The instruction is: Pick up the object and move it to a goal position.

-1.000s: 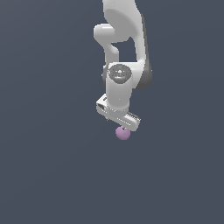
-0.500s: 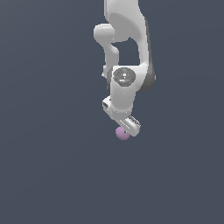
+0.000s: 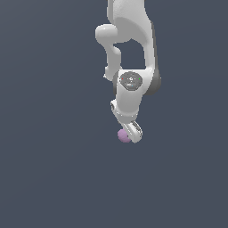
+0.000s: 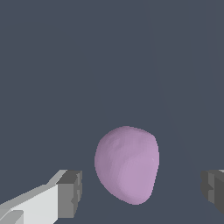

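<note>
The object, a small pale purple lumpy ball, lies on the dark grey floor just under the white gripper, which points down at it. In the wrist view the ball sits between the two grey fingertips, with a gap on each side. The gripper is open and touches nothing. In the exterior view the gripper's body hides part of the ball.
The white arm comes down from the top of the exterior view. The plain dark grey floor is the only other thing in view.
The gripper has turned about its own axis above the ball and looks narrower from the exterior view. The ball has stayed in place.
</note>
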Robot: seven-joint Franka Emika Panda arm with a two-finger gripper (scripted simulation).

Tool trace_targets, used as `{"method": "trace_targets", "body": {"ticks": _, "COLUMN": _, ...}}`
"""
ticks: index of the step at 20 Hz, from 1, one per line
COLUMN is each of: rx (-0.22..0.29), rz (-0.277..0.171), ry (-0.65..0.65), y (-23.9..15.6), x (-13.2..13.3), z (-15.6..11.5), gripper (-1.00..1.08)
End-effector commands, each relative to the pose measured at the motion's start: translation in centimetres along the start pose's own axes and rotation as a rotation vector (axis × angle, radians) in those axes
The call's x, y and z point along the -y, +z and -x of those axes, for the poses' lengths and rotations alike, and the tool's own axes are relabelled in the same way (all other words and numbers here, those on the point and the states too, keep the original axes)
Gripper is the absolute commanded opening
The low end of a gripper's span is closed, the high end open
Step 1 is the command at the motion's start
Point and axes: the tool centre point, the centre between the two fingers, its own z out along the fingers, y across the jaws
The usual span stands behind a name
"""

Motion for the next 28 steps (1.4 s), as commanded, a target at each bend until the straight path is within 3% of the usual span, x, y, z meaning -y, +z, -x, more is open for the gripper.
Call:
{"method": "trace_targets", "body": {"ticks": 1, "rx": -0.001, "rz": -0.002, "ry": 0.062, "y": 0.2, "x": 0.2, "z": 0.3, "gripper": 1.00}}
{"method": "trace_targets", "body": {"ticks": 13, "rx": -0.005, "rz": -0.009, "ry": 0.233, "y": 0.9, "x": 0.8, "z": 1.0, "gripper": 1.00}}
{"method": "trace_targets", "body": {"ticks": 22, "rx": -0.006, "rz": -0.010, "ry": 0.245, "y": 1.3, "x": 0.8, "z": 1.1, "gripper": 1.00}}
{"method": "trace_targets", "body": {"ticks": 28, "rx": -0.006, "rz": -0.010, "ry": 0.248, "y": 4.0, "x": 0.7, "z": 1.1, "gripper": 1.00}}
